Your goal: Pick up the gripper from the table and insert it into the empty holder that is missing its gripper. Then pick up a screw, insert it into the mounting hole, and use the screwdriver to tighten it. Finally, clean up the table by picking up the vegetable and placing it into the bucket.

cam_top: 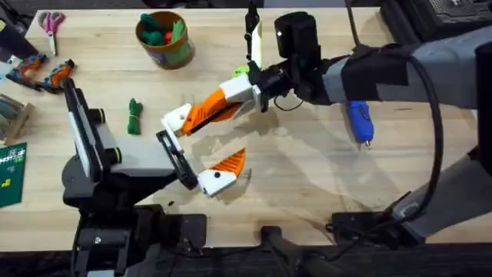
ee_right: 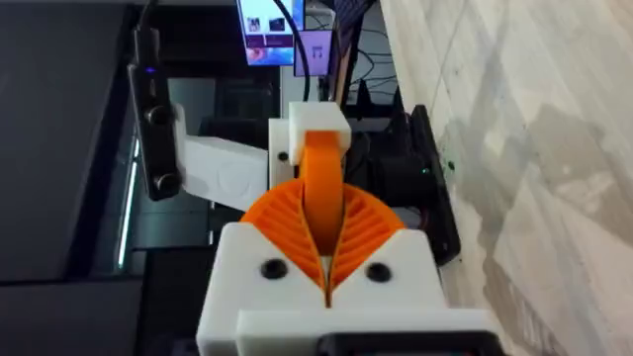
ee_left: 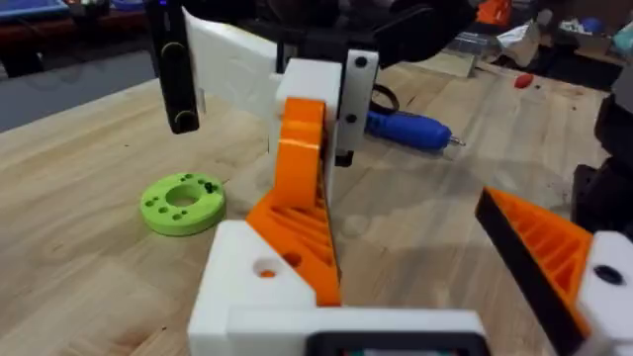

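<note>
My right gripper (cam_top: pixel 219 104) (ee_right: pixel 324 259) is shut on the small orange gripper (cam_top: pixel 198 117) (ee_left: pixel 302 237) (ee_right: pixel 321 183). It holds the piece against the white holder (cam_top: pixel 177 119) (ee_left: pixel 247 297) (ee_right: pixel 316 124), the upper finger of my left gripper (cam_top: pixel 207 148) (ee_left: pixel 425 257). Orange shows through the holder's holes. My left gripper stands open, and its other finger carries an orange tip (cam_top: pixel 231 161) (ee_left: pixel 549 247). The blue screwdriver (cam_top: pixel 360 121) (ee_left: pixel 407 129) lies right of centre. The dark green vegetable (cam_top: pixel 135 115) lies on the left. The bucket (cam_top: pixel 174 54) stands at the back with toys inside.
A lime-green ring (ee_left: pixel 182 203) (cam_top: pixel 241 71) lies flat just behind the right gripper. Scissors (cam_top: pixel 51 21) and small orange parts (cam_top: pixel 46 73) sit at the far left. Cables run along the front edge under the right arm.
</note>
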`<state>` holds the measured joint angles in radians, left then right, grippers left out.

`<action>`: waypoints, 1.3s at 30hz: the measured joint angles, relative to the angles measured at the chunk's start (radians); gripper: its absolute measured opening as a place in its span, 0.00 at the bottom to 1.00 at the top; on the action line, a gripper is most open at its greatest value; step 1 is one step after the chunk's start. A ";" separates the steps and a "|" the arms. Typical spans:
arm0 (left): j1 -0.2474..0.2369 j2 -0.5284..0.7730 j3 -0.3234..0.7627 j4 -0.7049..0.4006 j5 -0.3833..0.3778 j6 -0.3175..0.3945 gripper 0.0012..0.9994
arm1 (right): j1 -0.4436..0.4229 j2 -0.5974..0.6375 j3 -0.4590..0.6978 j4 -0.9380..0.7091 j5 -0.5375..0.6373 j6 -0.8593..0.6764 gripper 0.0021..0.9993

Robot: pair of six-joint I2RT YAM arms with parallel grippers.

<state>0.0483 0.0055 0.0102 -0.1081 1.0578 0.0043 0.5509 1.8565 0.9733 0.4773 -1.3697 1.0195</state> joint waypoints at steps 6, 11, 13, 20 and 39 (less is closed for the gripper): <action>0.000 0.000 0.000 0.000 -0.005 0.003 0.99 | 0.017 0.000 0.000 0.036 0.034 0.007 0.01; 0.001 0.000 0.000 0.000 -0.006 0.001 0.99 | 0.023 0.000 0.000 0.041 0.051 0.017 0.01; 0.001 0.000 0.000 0.000 -0.007 -0.001 0.99 | 0.025 0.000 0.000 0.042 0.057 0.021 0.01; 0.005 0.000 0.000 0.000 -0.011 -0.008 0.99 | 0.041 0.000 0.005 0.045 0.086 0.030 0.01; 0.012 0.000 0.000 0.003 -0.037 -0.007 0.99 | 0.055 0.000 0.024 0.039 0.127 0.033 0.01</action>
<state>0.0605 0.0055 0.0105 -0.1047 1.0210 -0.0029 0.6064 1.8565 0.9977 0.5159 -1.2423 1.0527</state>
